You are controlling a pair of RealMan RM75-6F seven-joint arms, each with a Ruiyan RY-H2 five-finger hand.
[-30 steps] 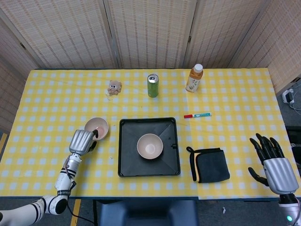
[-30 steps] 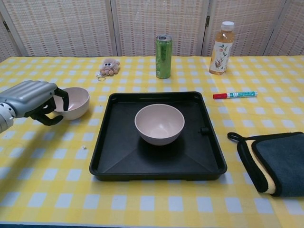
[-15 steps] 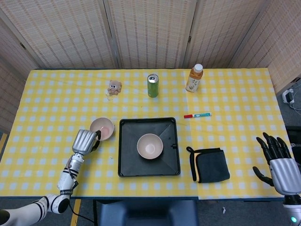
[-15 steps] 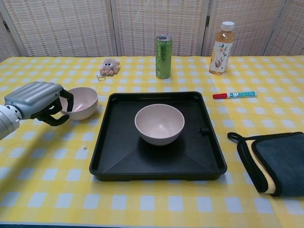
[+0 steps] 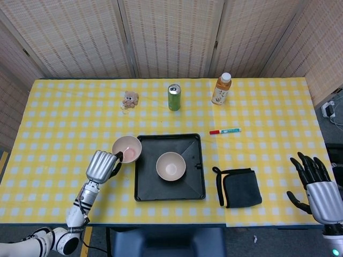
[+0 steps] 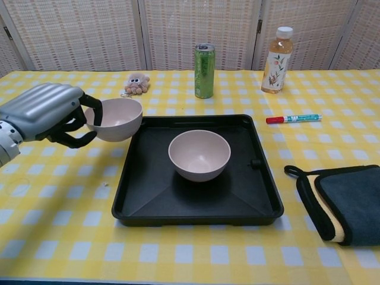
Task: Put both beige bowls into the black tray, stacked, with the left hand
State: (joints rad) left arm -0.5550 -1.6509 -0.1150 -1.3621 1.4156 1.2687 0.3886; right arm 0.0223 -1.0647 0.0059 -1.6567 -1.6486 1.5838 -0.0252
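worktop (image 5: 64, 107): yellow-and-white check cloth, wicker screens behind at the far edge.
tray (image 5: 143, 184) (image 6: 148, 202): black, square, near the middle of the worktop.
cloth (image 5: 241, 187) (image 6: 350, 205): dark, folded, yellow edging, right of the tray, just apart from it.
left hand (image 5: 101, 165) (image 6: 44, 113): silver, clamped on the near rim of the held bowl, dark fingers hooked over its edge.
right hand (image 5: 317, 187): low at the right edge in the head view, fingers apart, holding nothing.
held bowl (image 5: 127, 148) (image 6: 116, 119): beige, lifted off the worktop, upright, just beside the tray's far-left corner.
tray bowl (image 5: 171, 166) (image 6: 199, 155): beige, upright, resting in the middle of the tray.
bottle (image 5: 221, 89) (image 6: 276, 59): amber drink, white cap, far right of centre.
can (image 5: 174, 97) (image 6: 204, 70): green, upright, far side, left of the bottle.
marker (image 5: 224, 130) (image 6: 293, 119): red cap, lying between bottle and cloth, right of the tray's far corner.
toy (image 5: 129, 99) (image 6: 136, 84): small plush, far left of the can.
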